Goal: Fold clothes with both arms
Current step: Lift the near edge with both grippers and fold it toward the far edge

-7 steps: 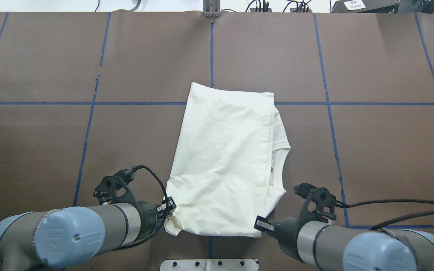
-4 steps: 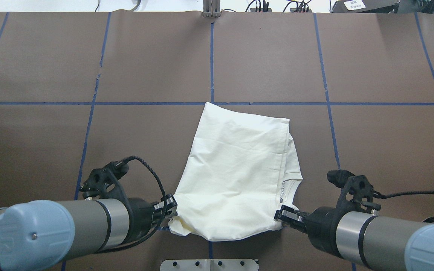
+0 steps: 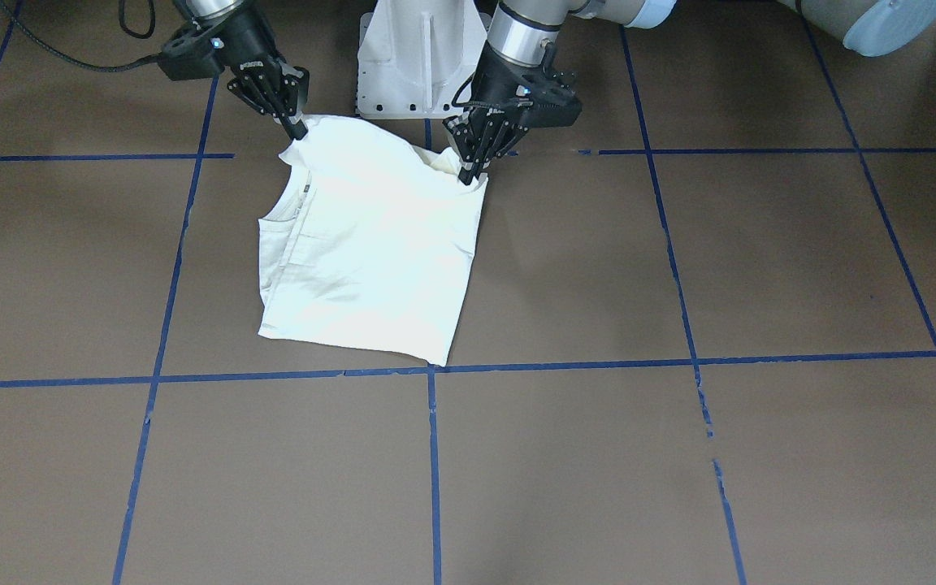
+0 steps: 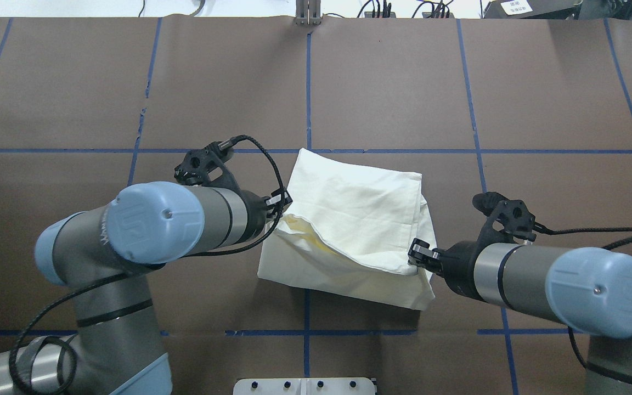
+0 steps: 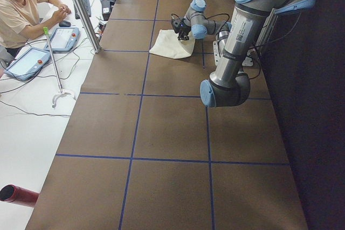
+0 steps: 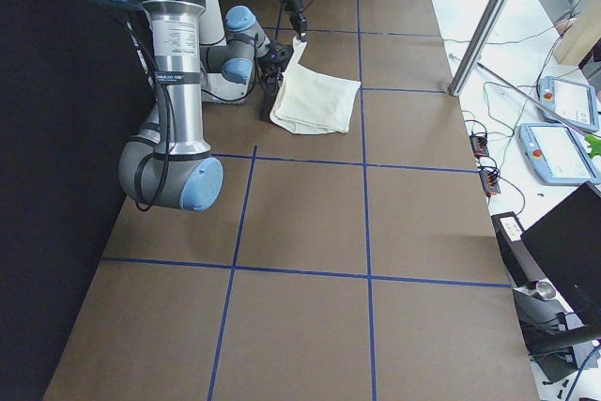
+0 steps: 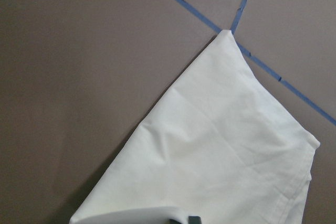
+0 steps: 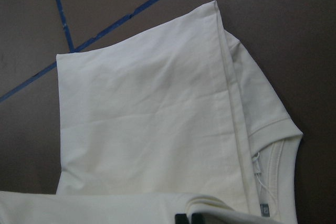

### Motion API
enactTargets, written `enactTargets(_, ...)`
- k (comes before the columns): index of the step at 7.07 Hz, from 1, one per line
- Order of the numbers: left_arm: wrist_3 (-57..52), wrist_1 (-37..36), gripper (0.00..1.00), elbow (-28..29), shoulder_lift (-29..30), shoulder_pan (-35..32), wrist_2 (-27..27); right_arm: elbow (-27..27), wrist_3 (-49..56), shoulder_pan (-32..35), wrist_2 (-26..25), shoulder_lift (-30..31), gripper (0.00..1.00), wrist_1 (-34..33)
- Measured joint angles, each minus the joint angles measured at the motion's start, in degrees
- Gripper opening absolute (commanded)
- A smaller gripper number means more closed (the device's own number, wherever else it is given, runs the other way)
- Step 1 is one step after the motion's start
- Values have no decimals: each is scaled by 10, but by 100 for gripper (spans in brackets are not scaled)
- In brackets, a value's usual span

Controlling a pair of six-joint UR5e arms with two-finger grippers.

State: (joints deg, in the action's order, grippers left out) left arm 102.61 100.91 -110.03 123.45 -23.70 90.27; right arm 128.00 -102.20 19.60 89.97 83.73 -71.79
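The clothes are one cream-white shirt (image 4: pixel 360 219), folded with its plain side up, lying on the brown table with its far edge by a blue tape line. Its collar and label show on the robot's right side (image 8: pixel 265 182). My left gripper (image 4: pixel 280 200) is shut on the near left corner, and my right gripper (image 4: pixel 417 255) is shut on the near right corner. Both hold that near edge raised above the table, so it curls over the rest of the shirt (image 3: pixel 362 244). In the front-facing view the left gripper (image 3: pixel 468 172) is on the right and the right gripper (image 3: pixel 296 130) on the left.
The white pedestal base (image 3: pixel 419 57) stands just behind the shirt on the robot's side. Blue tape lines (image 4: pixel 308 82) grid the brown table. Beyond the far edge a person (image 5: pixel 21 9) sits at a side table with control tablets (image 5: pixel 29 60), beside a metal post (image 5: pixel 81 9).
Both grippers, shut on the shirt's near corners, have risen and moved away from the robot, carrying the near edge over the shirt. The far edge has stayed by the tape line.
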Motion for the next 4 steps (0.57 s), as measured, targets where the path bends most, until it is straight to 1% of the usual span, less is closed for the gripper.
enactTargets(3, -42, 53, 0, 153, 82, -27, -13, -109, 45, 93, 75, -65, 0, 2)
enactTargets(4, -54, 71, 0, 200, 105, -29, -22, -141, 66, 114, 91, -80, 0, 3)
